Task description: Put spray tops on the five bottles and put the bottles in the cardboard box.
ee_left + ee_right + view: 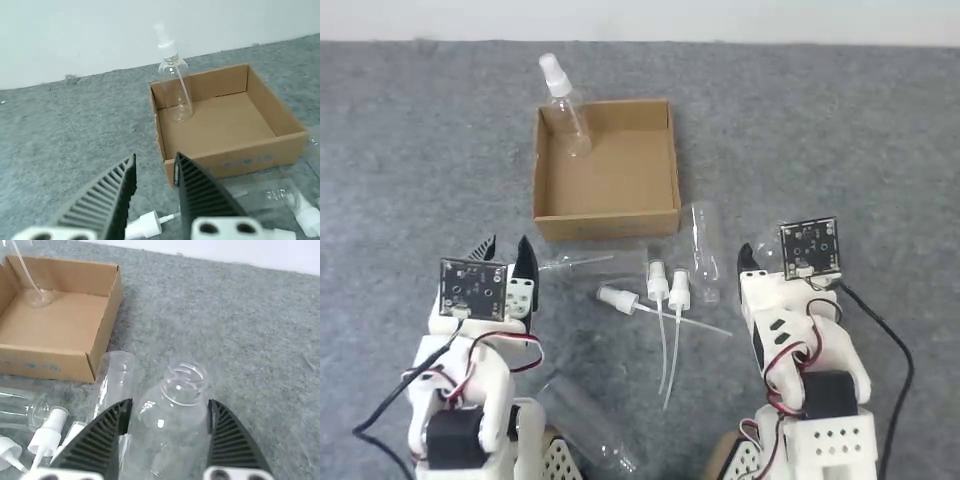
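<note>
Keeping the uncapped bottle [180, 385] upright and steady in the right claw [168, 405], which grasps it right of the mat's [420, 150] middle, should let the left claw [155, 157], released and empty, fetch a spray top [657, 278] lying before the box [610, 222].

This looks like a small robotics lab or maker's bench: a table [420, 150] covered in grey felt-like cloth meets a bare white wall [75, 35], and the white plastic left arm [460, 400] and right arm [810, 370] show bare circuit boards [473, 288] and loose wires [516, 338].
</note>
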